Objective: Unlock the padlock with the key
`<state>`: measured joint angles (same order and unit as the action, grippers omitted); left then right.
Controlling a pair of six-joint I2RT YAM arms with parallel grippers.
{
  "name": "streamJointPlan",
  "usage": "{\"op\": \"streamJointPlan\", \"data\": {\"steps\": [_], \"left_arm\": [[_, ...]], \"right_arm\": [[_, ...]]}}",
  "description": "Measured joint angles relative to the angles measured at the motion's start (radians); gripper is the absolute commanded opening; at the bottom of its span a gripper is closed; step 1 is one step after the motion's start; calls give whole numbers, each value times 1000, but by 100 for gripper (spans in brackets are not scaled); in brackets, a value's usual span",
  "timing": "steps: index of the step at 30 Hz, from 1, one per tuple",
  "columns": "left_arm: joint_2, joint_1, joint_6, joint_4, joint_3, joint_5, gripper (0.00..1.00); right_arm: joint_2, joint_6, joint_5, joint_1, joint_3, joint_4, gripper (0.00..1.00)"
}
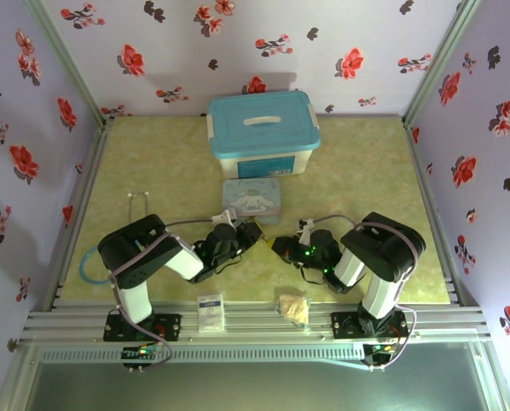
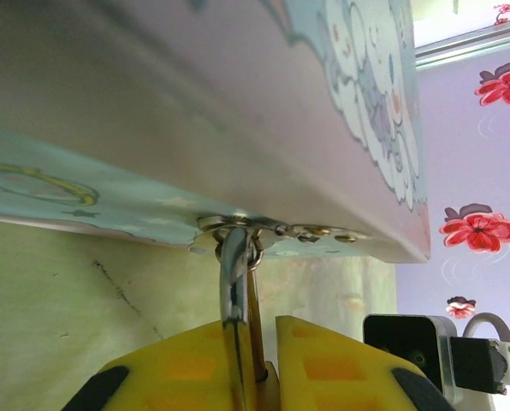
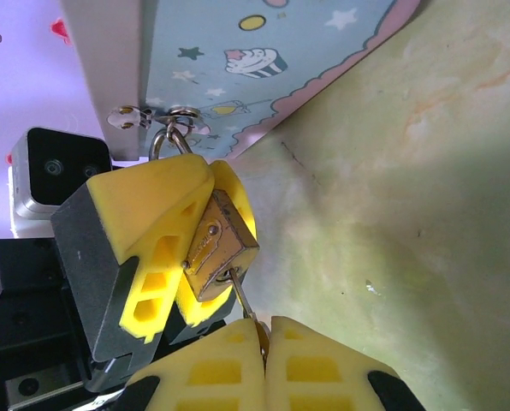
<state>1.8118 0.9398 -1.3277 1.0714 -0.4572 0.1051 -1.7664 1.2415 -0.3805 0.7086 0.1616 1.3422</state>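
- Padlock hangs from the hasp of the tin, clamped in the left gripper; turning could wrench it loose.
- Right gripper pinches the key (tip at the keyhole); its blade may slip or bend.

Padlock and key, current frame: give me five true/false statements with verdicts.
1. The padlock hangs from the hasp on the blue tin. True.
2. The left fingers hold the padlock. True.
3. The key lies loose on the table. False: the right fingers hold it, its tip at the padlock's underside.
4. The storage box has its lid off. False: the blue lid is on.
5. The white card rests on the tin. False: it lies at the near edge, between the arm bases.
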Motion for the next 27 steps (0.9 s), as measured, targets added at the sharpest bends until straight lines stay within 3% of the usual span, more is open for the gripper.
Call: {"op": "streamJointPlan", "data": {"steps": [27], "left_arm": [[0, 0, -28, 31, 0, 40, 0]], "right_arm": [[-12, 1, -4, -2, 33, 0, 0]]}}
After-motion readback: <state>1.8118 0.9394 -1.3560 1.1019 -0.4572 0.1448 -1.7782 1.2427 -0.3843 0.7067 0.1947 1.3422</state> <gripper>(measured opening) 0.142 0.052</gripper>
